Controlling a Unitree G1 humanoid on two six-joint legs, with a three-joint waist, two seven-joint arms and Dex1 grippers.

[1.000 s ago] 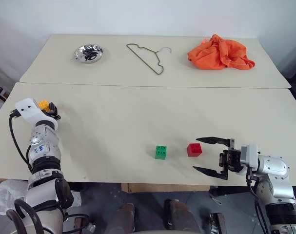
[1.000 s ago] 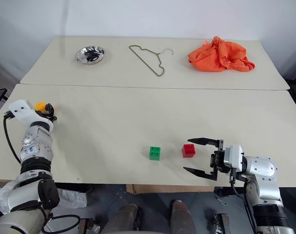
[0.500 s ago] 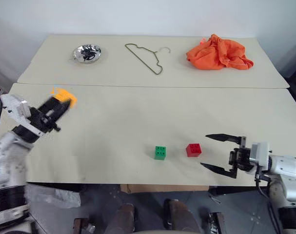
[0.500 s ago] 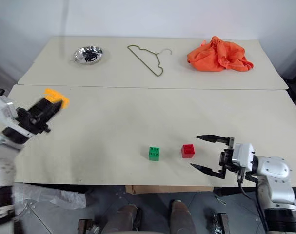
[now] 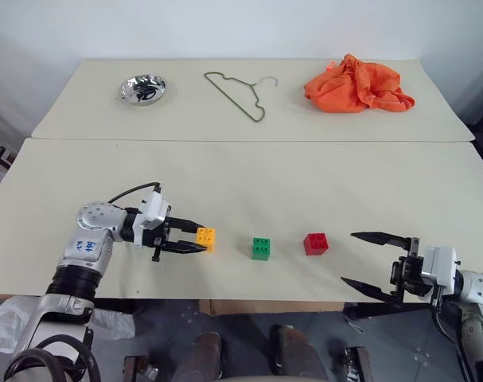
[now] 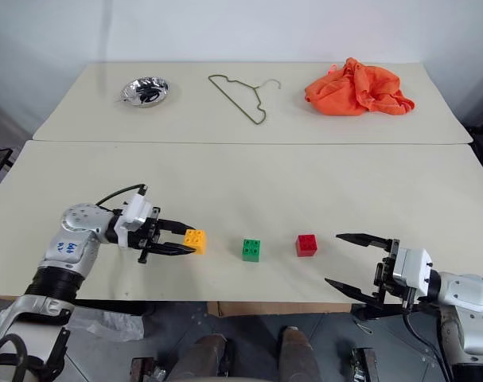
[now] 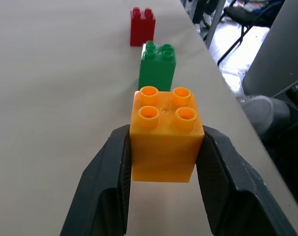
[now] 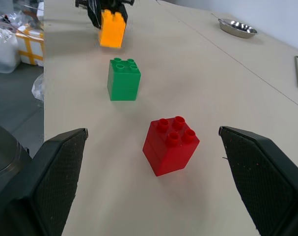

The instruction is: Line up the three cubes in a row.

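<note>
The right gripper (image 5: 378, 260), jaws wide apart and empty, stood nearest the table's front edge, off to the right of the red cube (image 5: 317, 243). The left gripper (image 5: 195, 239) was clamped on the orange-yellow cube (image 5: 205, 236), studs up, pointing along the row. The green cube (image 5: 262, 248) lay just beyond it, red next; the held cube sat nearly in line, seemingly ready for release.

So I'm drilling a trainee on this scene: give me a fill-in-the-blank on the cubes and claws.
1. The left claw is shut on the ____ cube.
2. The cube in the middle of the row is ____.
3. The right claw is ____, nearest the red cube.
4. The metal bowl sits left of the wire ____.

Answers: orange-yellow; green; open; hanger
</note>
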